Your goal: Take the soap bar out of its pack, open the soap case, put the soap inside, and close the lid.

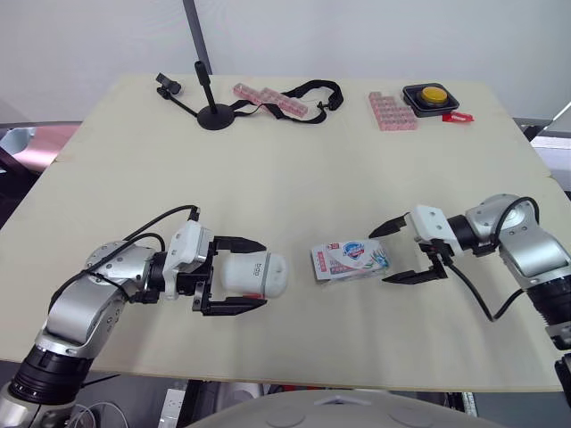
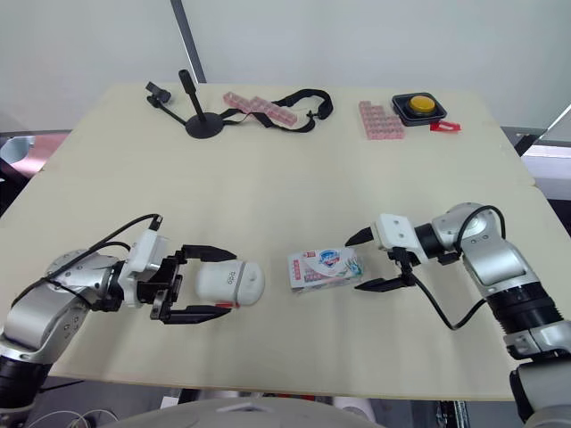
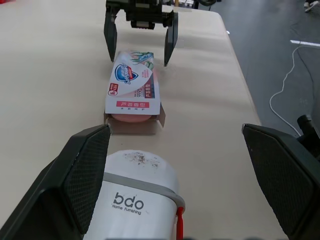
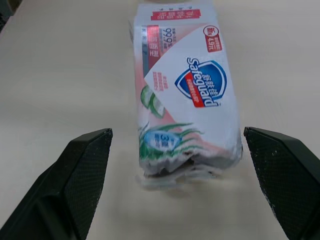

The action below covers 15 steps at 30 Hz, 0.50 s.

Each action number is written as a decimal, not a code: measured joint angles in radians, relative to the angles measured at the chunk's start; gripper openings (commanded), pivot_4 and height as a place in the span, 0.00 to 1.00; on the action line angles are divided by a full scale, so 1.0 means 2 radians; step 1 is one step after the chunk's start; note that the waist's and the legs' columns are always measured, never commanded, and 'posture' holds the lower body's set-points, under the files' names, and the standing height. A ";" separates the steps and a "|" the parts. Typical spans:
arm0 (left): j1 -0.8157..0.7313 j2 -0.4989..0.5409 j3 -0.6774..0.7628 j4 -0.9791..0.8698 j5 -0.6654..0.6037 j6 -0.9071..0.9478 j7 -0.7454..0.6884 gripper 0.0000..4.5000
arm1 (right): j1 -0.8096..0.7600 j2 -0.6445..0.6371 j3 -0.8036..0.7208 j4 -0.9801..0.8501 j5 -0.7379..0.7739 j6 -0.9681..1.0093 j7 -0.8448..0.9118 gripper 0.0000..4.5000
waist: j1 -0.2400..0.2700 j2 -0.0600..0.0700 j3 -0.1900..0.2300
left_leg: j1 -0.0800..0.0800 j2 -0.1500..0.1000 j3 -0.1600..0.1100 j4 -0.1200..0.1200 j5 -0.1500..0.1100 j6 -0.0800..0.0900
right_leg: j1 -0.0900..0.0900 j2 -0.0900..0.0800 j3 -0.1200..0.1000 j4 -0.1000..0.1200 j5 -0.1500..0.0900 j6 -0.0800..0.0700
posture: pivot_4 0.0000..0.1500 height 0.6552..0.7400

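Fingers [image 1: 234, 242] of the left jaws wide apart, one at either side of the white soap case [image 1: 254, 274]. Case lying on its side between them, closed, with "bdo" lettering, a grey band round the seam and a small red tab. In the left wrist view one finger close against the case wall, the other well clear; actual contact impossible to tell.

Right jaws apart as well, black fingers [image 1: 412, 277] flanking the 3 o'clock end of the soap pack [image 1: 350, 259], not touching it.

Soap pack flat on the table [image 1: 294, 169], at 3 o'clock from the case and near it, Safeguard logo facing up. End flap at 9 o'clock open, pink soap bar [image 3: 131, 118] inside the mouth, not yet out.

Far side of the table, well apart from both arms:
- At 11 o'clock, a black stand [image 1: 212, 114] on a round base.
- At 12 o'clock, a pink compartmented strip [image 1: 270, 100] lying across a black strap [image 1: 314, 89].
- At 1 o'clock, a pink compartmented block [image 1: 391, 111], a yellow button [image 1: 432, 93] in a black housing, and a red tag [image 1: 458, 116] just beside it.
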 measured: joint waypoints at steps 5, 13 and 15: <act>0.009 0.000 0.000 -0.002 0.000 0.000 0.007 0.99 | 0.000 0.007 0.002 0.021 -0.010 -0.017 -0.002 1.00 | 0.000 0.000 0.000 | 0.000 0.000 0.000 0.000 0.000 0.000 | 0.000 0.000 0.000 0.000 0.000 0.000 | 1.00 1.00; 0.017 0.000 0.000 -0.013 0.000 0.000 0.017 0.99 | -0.004 0.017 0.005 0.043 -0.018 -0.045 0.002 1.00 | 0.000 0.000 0.000 | 0.000 0.000 0.000 0.000 0.000 0.000 | 0.000 0.001 0.000 0.000 0.000 0.000 | 1.00 1.00; 0.018 0.000 0.000 -0.018 0.000 0.000 0.019 1.00 | -0.007 0.018 0.005 0.045 -0.019 -0.050 0.004 0.94 | 0.000 0.000 0.000 | 0.000 0.000 0.000 0.000 0.000 0.000 | 0.000 0.001 0.000 0.000 0.000 0.000 | 1.00 1.00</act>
